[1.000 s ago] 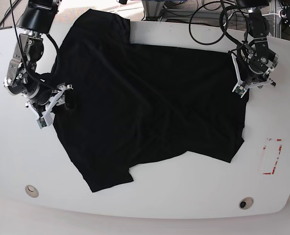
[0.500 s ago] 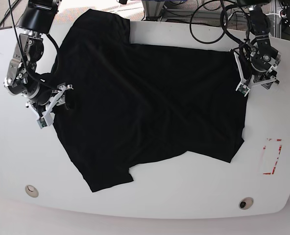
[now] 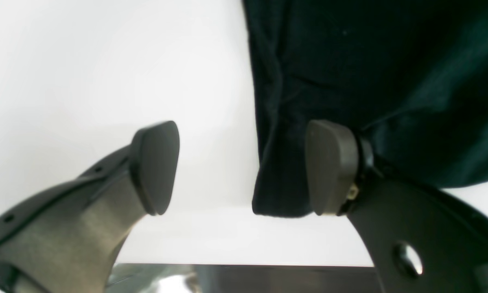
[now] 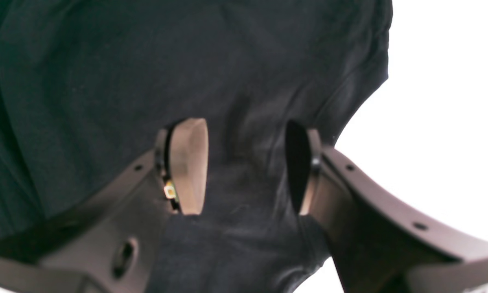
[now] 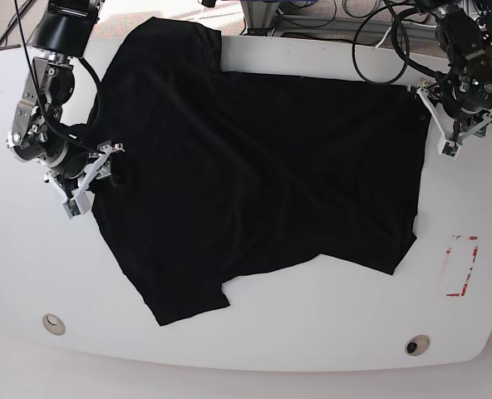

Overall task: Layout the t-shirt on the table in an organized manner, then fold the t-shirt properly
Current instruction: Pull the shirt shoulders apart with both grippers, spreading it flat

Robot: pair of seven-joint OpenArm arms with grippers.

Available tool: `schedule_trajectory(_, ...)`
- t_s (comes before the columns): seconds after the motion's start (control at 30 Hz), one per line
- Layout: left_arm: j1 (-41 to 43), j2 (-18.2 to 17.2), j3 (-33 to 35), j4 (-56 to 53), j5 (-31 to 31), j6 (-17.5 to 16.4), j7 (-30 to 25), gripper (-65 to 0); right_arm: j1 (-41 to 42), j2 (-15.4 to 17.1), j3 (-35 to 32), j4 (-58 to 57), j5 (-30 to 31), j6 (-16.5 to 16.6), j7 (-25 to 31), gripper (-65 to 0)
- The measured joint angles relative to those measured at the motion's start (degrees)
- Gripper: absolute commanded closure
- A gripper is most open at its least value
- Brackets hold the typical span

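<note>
Base view, looking down on the table [image 5: 254, 349]: a white top with rounded corners, two small round holes near its near edge and a red tape rectangle [image 5: 462, 266] near its near right corner. The t-shirt [image 5: 254, 174], plain black, is spread over the middle and reaches the far edge, with creases across the body and one sleeve at the near side. At the shirt's left edge the right gripper [image 5: 96, 170] is seen with a gap between its fingers and nothing between them. At the far right corner the left gripper [image 5: 454, 125] is held just off the hem, its fingers spread with nothing between them. For a neat layout, edges are best tugged outward, low and slow, until the wrinkles are gone
</note>
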Motion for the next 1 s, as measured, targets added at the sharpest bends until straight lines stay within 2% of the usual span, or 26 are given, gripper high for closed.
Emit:
schedule_trajectory(0.2, -0.1, 0.0, -1.4, 0.0, -5.6, 0.0, 2.4, -45.4, 0.0, -0.4, -0.1, 0.0, 0.0, 0.0, 0.0, -30.0)
schedule_trajectory(0.57, -1.6, 0.1, -1.8, -7.4, -9.0, 0.0, 1.9, -45.3, 0.0, -0.4, -0.1, 0.0, 0.0, 0.0, 0.0, -30.0)
schedule_trajectory(0.83, -3.5, -0.5, -1.5, -10.1, -8.5, 0.0, -0.6, -44.6, -0.7, -0.4, -0.2, 0.0, 0.0, 0.0, 0.0, -30.0)
schedule_trajectory(0.93, -3.5, -0.5, -0.8, -10.1, -8.5, 0.1, -0.6, -36.0, -1.4, -0.4, -0.2, 0.0, 0.1, 0.0, -0.1, -30.0)
schedule_trajectory(1.0, -3.5, -0.6, 0.1, -9.7, -8.5, 0.0, -0.3, -27.2, -1.6, -0.4, -0.2, 0.0, 0.0, 0.0, -0.3, -30.0)
